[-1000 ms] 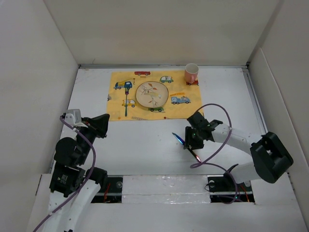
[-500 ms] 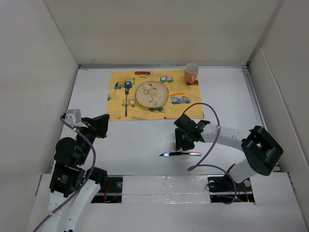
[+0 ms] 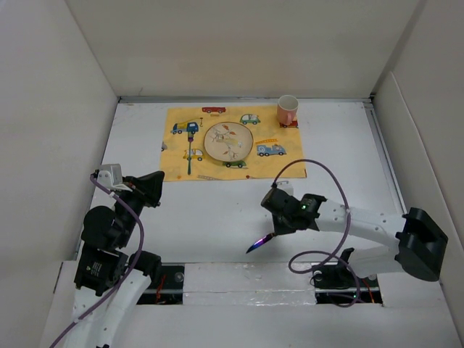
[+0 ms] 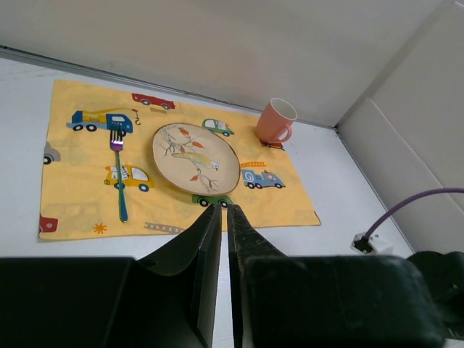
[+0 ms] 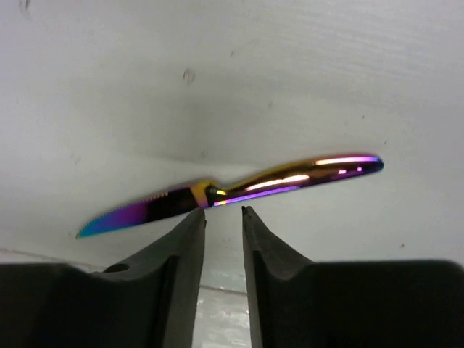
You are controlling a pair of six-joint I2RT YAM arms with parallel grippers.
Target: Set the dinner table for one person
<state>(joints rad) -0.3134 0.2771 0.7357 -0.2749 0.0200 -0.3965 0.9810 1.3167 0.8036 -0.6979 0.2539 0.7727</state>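
An iridescent knife point(image 3: 259, 243) point(image 5: 239, 192) lies slanted on the white dinner table point(image 3: 203, 210) near its front edge. My right gripper point(image 3: 274, 230) point(image 5: 223, 212) hovers low over it, open by a narrow gap. Its tips sit just short of the knife's middle, and nothing is between them. My left gripper point(image 3: 159, 177) point(image 4: 221, 208) is shut and empty, above the table's left side. It faces the yellow placemat point(image 3: 174, 163) point(image 4: 80, 196), which carries a plate point(image 3: 228, 141) point(image 4: 194, 158), a fork point(image 3: 191, 154) point(image 4: 118, 174) and a pink cup point(image 3: 287, 110) point(image 4: 276, 120).
Off-white wall panels point(image 3: 65, 109) close in the table on the left, back and right. A purple cable point(image 3: 319, 167) loops over the right arm. The taped front edge point(image 3: 246, 275) lies just below the knife.
The knife has turned from level to slanted and slid toward the front edge. My right arm has swung after it, its jaws narrowing. The left arm has not moved.
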